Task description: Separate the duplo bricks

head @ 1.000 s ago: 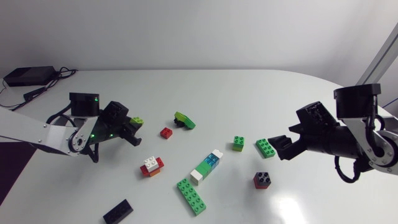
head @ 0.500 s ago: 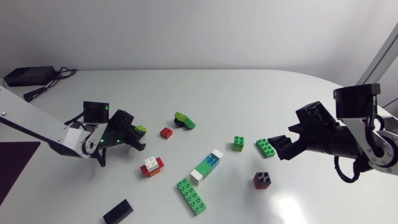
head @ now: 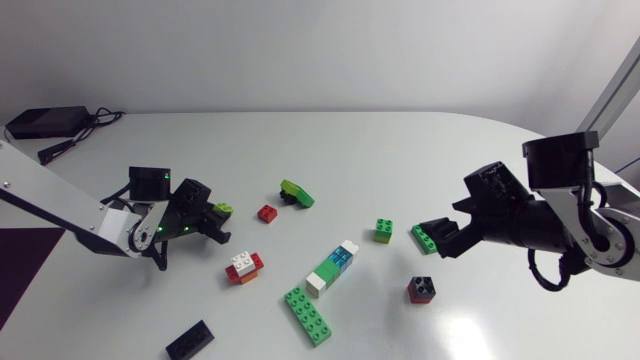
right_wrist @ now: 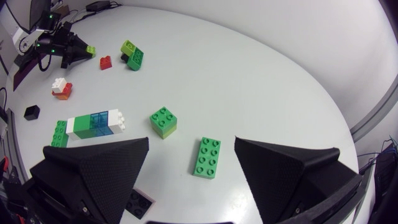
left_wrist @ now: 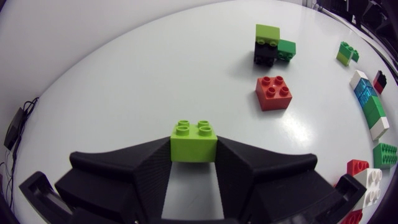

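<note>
The left gripper [left_wrist: 194, 163] is pinching a lime 2x2 brick [left_wrist: 194, 139], with both fingers pressing against its sides. Ahead of it a red 2x2 brick [left_wrist: 273, 93] is sitting alone, and farther ahead a joined cluster of lime, black and green bricks [left_wrist: 272, 45] is standing. The right gripper [right_wrist: 191, 155] is hanging spread wide, gripping nothing. A green 2x4 brick [right_wrist: 207, 157] is lying on the table [right_wrist: 261, 74] well below its raised fingers, touching neither. Beyond that brick a lime-and-green 2x2 stack [right_wrist: 163, 121] is resting, and farther out a joined row of white, blue and green bricks [right_wrist: 95, 122] is lying flat.
</note>
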Robot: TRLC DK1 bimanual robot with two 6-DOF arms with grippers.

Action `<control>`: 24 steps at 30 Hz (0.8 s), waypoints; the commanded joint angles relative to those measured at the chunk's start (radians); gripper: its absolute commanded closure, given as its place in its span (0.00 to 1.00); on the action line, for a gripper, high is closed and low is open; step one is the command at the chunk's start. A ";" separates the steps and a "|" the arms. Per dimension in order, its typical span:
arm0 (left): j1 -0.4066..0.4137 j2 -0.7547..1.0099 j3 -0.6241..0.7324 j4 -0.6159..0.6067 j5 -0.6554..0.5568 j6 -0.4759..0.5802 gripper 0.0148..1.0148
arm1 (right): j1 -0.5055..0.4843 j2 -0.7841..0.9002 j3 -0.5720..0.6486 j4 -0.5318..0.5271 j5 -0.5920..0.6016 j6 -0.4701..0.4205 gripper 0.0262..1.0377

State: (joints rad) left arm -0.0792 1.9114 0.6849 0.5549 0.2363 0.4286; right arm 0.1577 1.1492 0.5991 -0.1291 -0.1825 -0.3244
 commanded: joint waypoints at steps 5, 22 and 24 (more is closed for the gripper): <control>0.006 0.001 -0.059 0.000 0.018 -0.007 0.63 | 0.013 0.012 0.031 -0.017 0.003 0.025 0.05; 0.001 -0.075 -0.104 -0.023 0.034 -0.005 0.20 | 0.022 0.014 0.033 -0.014 0.006 0.028 0.05; 0.002 -0.127 -0.076 -0.079 0.046 -0.016 0.18 | 0.028 0.014 0.042 -0.018 0.006 0.028 0.05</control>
State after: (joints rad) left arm -0.0795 1.8359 0.6067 0.4973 0.2642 0.4282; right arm 0.1738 1.1492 0.6155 -0.1299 -0.1822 -0.3107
